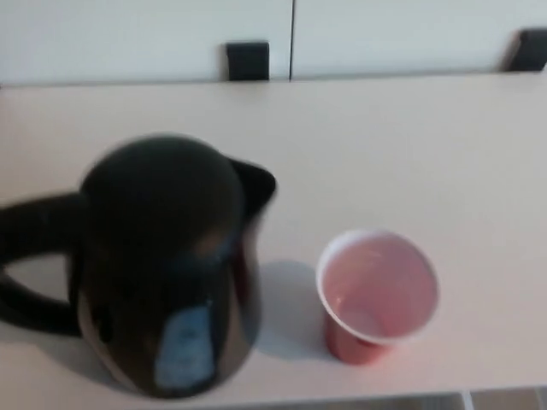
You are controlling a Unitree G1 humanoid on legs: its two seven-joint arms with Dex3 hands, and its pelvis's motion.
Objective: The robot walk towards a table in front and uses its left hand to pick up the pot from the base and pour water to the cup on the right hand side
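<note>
A black electric kettle [167, 265] stands on the white table [385, 145] at the left of the head view, its handle pointing left and its spout toward the upper right. Its base is hidden under it. To its right stands a red cup [376, 295] with a white inside, upright and looking empty. A narrow gap separates cup and kettle. Neither of my hands shows in the picture.
The table's front edge runs along the bottom of the picture. Behind the table is a white cabinet front with two black handles [248, 60], one at the far right [528, 49].
</note>
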